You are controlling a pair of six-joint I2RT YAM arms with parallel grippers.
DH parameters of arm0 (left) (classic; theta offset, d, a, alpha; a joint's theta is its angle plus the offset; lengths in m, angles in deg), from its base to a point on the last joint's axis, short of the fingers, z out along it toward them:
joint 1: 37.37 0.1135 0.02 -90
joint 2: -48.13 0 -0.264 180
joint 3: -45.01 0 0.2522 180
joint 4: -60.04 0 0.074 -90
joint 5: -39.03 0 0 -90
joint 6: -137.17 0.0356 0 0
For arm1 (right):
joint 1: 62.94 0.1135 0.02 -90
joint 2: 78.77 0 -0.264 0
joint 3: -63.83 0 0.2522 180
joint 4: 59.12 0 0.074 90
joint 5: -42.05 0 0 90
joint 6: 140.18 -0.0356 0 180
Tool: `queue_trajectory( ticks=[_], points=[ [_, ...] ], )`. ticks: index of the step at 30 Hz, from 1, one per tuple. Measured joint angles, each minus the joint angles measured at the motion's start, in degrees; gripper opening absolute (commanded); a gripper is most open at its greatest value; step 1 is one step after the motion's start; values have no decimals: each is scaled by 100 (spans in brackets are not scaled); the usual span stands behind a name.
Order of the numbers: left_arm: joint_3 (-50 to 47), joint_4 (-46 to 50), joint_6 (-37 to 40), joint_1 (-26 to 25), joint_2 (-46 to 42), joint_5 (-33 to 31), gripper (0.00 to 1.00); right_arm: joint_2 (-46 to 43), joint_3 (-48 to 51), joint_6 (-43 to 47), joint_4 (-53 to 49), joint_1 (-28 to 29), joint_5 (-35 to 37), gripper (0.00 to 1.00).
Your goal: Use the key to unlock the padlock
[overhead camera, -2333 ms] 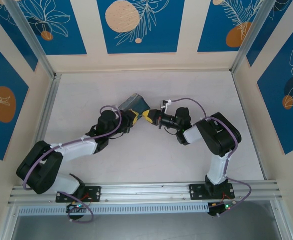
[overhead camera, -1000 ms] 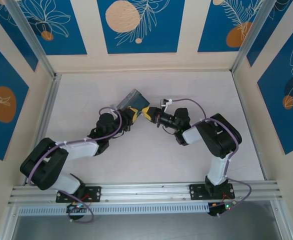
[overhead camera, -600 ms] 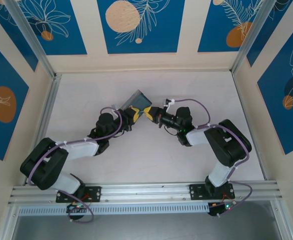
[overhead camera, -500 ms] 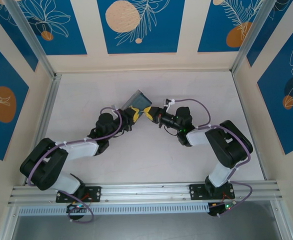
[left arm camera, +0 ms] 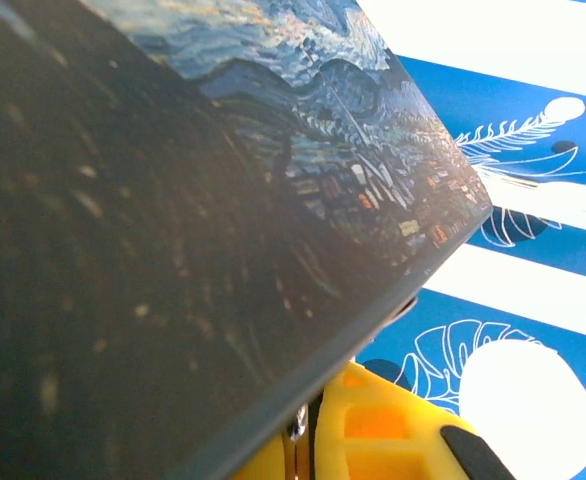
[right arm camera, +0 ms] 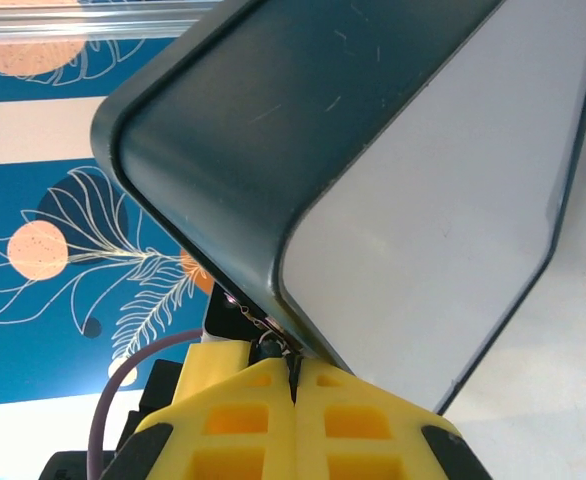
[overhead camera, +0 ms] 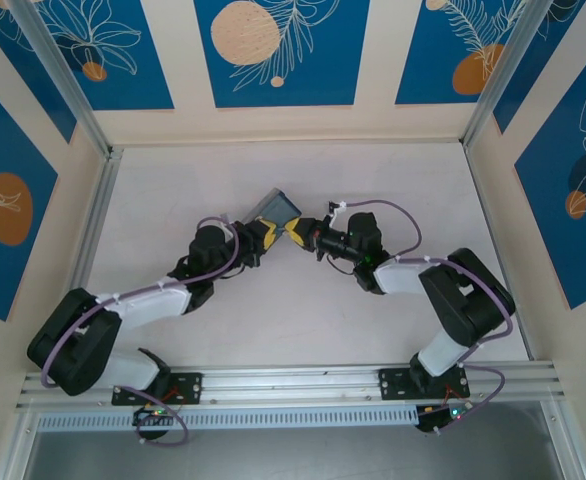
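Right gripper (right arm camera: pixel 295 368) — fingers pressed together, apparently pinching the key (right arm camera: pixel 295 376). Padlock (right arm camera: pixel 270 344): small dark lump at the tin (right arm camera: pixel 273 130) edge, straight ahead of those tips, touching or nearly. Left gripper (overhead camera: pixel 262 232): closed on the tin.

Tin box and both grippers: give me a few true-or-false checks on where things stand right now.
1. The left gripper and right gripper meet at the tin near the middle of the table. True.
2. The tin sits in the far right corner. False: it is mid-table, between the two grippers.
3. In the right wrist view, the right gripper's yellow fingers are pressed together. True.
4. The left arm is folded back at its base, away from the tin. False: it reaches out to the tin, whose painted face shows close up in the left wrist view.
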Motion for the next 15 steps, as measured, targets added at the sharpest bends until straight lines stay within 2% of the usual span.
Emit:
queue_trajectory(
  ticks=[6,15],
  points=[
    [149,470,420,-9,-227,13,0,-407,-334,83,-1217,28,-13,0],
    [210,1003,826,-22,-286,13,0,-461,-461,-37,-1943,129,68,0]
  ],
)
